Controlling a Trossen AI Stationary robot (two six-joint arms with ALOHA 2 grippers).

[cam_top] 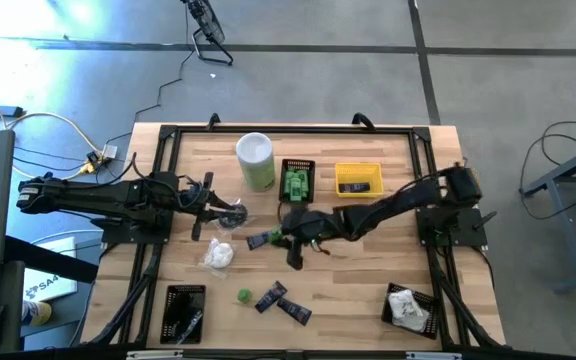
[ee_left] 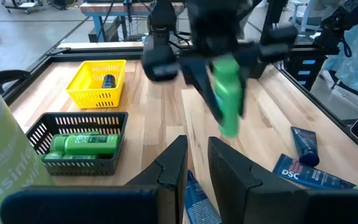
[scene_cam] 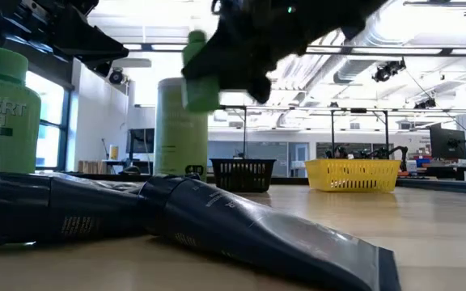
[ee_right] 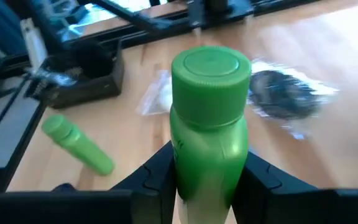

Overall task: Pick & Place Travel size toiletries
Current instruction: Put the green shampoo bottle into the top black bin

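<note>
Right wrist view: the right tool [ee_right: 207,177] is clamped on a little green bottle [ee_right: 209,124], one dark finger pressed against each side of its body, the round cap clear above the fingers. The low view shows this bottle [scene_cam: 199,74] carried well above the tabletop [scene_cam: 427,234]. In the high view the right tool [cam_top: 293,238] sits over the middle of the tabletop, just short of the black mesh basket [cam_top: 297,181], which already contains green bottles. The yellow basket [cam_top: 358,178] stands beside the black one, further toward the right arm's base.

Loose near the right tool: a dark navy tube [cam_top: 264,240] just beside it, a white soft packet [cam_top: 218,253] toward the left arm, a second green bottle [cam_top: 244,295] and two more navy tubes [cam_top: 282,300] below.

The left tool [cam_top: 230,213] waits beside the tall canister [cam_top: 255,160], holding nothing, its fingers [ee_left: 173,168] close together with a narrow gap between them.
</note>
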